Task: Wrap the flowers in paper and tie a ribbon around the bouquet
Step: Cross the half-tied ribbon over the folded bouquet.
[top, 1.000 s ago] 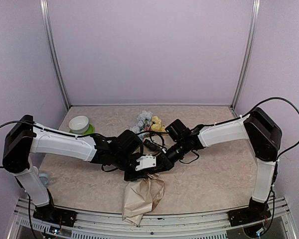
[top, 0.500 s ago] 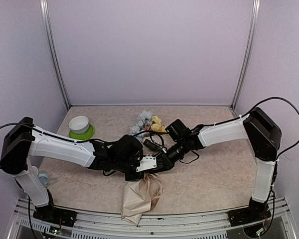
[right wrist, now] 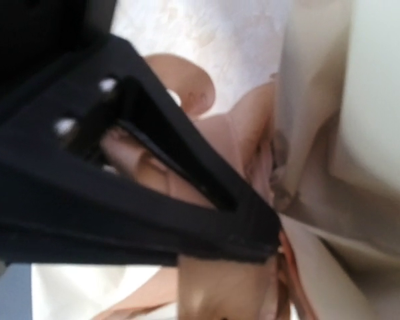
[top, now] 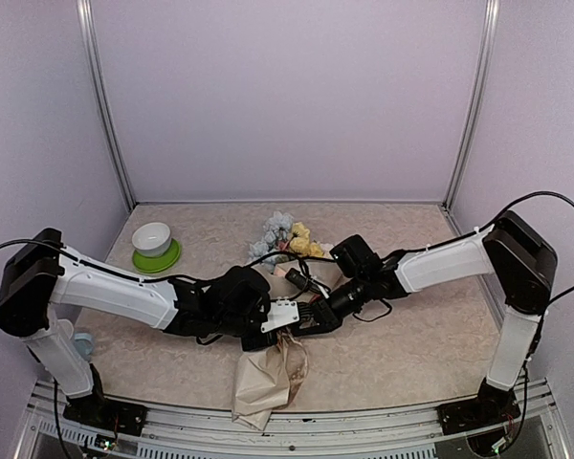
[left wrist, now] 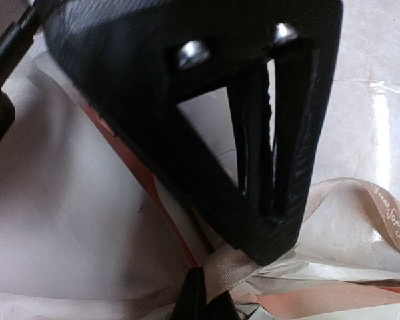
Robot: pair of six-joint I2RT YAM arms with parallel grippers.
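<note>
The paper (top: 266,378) lies crumpled at the worktop's (top: 421,354) near edge, with the flowers (top: 289,233) farther back. The left tool (left wrist: 261,230) is closed beside the ribbon (left wrist: 363,203). I cannot tell the right tool's state.

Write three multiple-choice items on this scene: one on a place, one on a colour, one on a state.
1. Where is the white bowl?
A. On a green saucer at the back left of the table.
B. At the front right corner.
C. In the middle of the front edge.

2. What colour is the ribbon?
A. Dark green.
B. Black.
C. Tan.

3. What state is the paper in?
A. Spread flat.
B. Crumpled into a bundle.
C. Torn into separate scraps.

Answers:
1 A: the overhead view shows it there.
2 C: the left wrist view shows a tan band.
3 B: it lies creased and bunched near the front edge.
</note>
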